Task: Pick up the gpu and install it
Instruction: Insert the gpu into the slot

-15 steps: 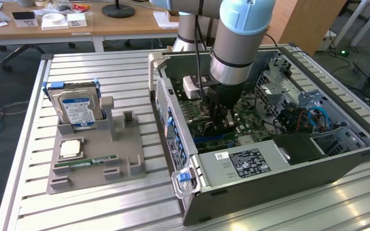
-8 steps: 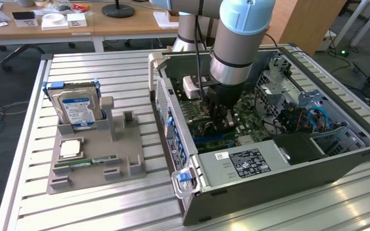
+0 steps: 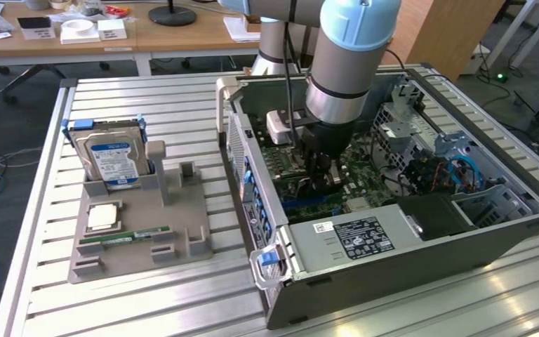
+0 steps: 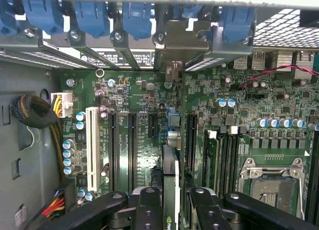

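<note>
My gripper (image 3: pixel 324 179) reaches down into the open computer case (image 3: pixel 391 267), just above the green motherboard (image 4: pixel 139 90). In the wrist view its black fingers (image 4: pixel 149 210) stand on either side of the gpu (image 4: pixel 169 168), and the gripper (image 4: pixel 172 202) is shut on it. The gpu is seen edge-on as a thin dark card. It runs along a blue expansion slot (image 4: pixel 173 118) toward the case's back panel, where a metal bracket (image 4: pixel 174 46) sits among the blue slot clips (image 4: pixel 89 16). Whether the card is seated in the slot I cannot tell.
On the exterior view's left, a grey holder (image 3: pixel 138 246) carries a blue-labelled hard drive (image 3: pixel 110 158), a processor chip (image 3: pixel 101 217) and a green memory stick (image 3: pixel 124 236). Inside the case are a power supply (image 3: pixel 363 235), cable bundles (image 4: pixel 35 113) and a processor socket (image 4: pixel 274 182).
</note>
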You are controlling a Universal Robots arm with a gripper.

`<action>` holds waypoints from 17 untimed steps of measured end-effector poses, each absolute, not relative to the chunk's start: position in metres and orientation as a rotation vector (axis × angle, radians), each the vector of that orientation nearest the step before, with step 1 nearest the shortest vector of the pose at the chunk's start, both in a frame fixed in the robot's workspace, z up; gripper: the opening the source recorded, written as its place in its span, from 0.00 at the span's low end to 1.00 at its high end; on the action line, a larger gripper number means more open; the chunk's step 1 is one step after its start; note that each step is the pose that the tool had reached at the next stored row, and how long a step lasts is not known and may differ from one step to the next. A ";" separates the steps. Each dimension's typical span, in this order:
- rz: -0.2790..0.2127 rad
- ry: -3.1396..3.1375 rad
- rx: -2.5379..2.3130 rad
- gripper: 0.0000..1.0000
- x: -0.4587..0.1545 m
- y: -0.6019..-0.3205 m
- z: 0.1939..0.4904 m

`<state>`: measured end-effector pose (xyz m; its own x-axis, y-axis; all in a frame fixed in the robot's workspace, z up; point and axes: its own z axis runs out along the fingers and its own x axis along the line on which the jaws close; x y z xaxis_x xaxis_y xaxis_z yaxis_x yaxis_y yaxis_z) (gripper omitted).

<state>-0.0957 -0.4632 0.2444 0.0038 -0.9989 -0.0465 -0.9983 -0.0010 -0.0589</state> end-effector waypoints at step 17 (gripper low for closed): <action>-0.014 2.178 -2.159 0.26 -0.096 -0.463 0.245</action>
